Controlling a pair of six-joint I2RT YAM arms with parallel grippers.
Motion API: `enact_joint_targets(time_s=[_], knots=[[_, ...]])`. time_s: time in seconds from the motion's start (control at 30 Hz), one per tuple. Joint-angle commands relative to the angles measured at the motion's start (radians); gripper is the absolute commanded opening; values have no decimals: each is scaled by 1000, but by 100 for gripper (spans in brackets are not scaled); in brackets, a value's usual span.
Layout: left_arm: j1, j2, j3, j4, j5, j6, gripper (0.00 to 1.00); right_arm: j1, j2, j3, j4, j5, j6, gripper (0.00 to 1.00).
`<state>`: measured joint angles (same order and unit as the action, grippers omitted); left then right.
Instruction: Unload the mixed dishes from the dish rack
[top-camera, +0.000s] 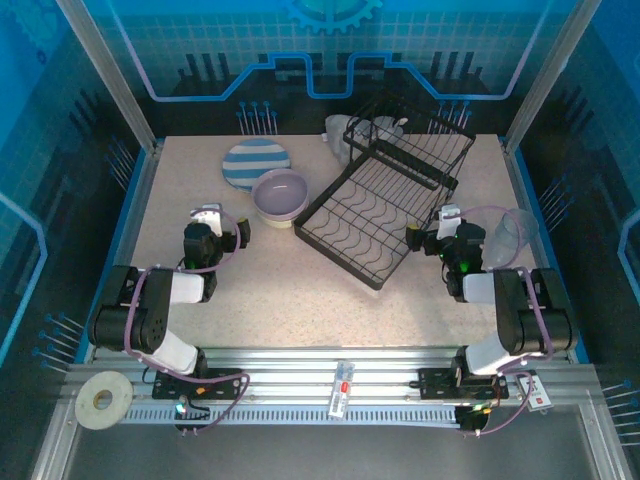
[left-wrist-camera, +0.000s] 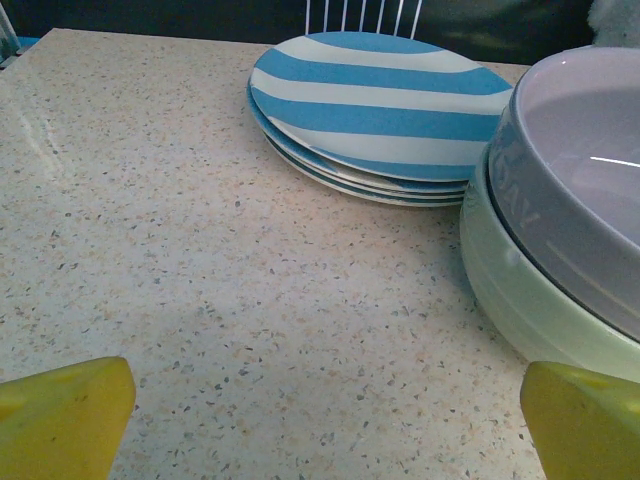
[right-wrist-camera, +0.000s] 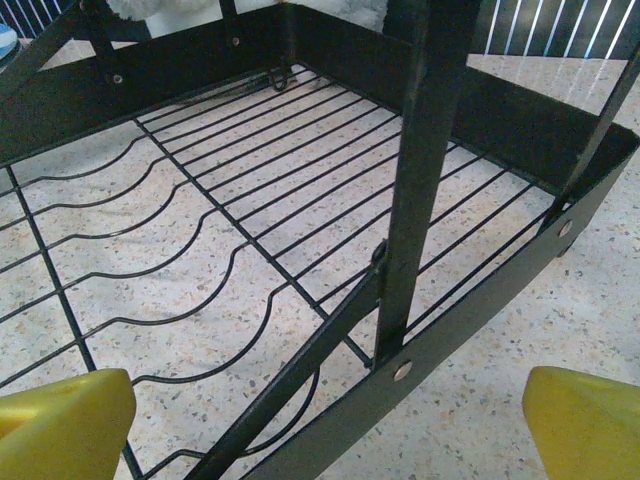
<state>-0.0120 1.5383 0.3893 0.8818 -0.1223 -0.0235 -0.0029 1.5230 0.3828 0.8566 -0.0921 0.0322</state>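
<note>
Left gripper (left-wrist-camera: 320, 425): jaws spread wide, nothing held, low over table (top-camera: 280, 290). It faces stack of striped plates (left-wrist-camera: 380, 110) and lavender bowl (left-wrist-camera: 590, 170) nested in green bowl (left-wrist-camera: 520, 300); both sit on table left of dish rack (top-camera: 385, 195). Right gripper (right-wrist-camera: 330, 420): jaws spread wide, empty, close to rack's near edge. Clear cup (top-camera: 517, 232) stands beside right arm. Table beige, speckled; blue walls (top-camera: 60, 120) around.

— What's sitting on the speckled table (top-camera: 185, 175)?
— At the back left, a stack of striped plates (top-camera: 256, 165), with a pale green bowl (left-wrist-camera: 515, 290) just beside it.
— And elsewhere?
— The black wire dish rack (top-camera: 380, 205) stands mid-table, and a clear cup (top-camera: 515, 235) lies to its right.
</note>
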Motion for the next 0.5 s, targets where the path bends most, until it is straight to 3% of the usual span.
enact_joint_targets(time_s=[0.0, 0.47], knots=[[12, 8, -11, 40, 16, 5, 99, 1, 12, -12, 83, -17, -22, 100], [10, 9, -2, 27, 14, 12, 99, 32, 14, 18, 25, 58, -38, 100]])
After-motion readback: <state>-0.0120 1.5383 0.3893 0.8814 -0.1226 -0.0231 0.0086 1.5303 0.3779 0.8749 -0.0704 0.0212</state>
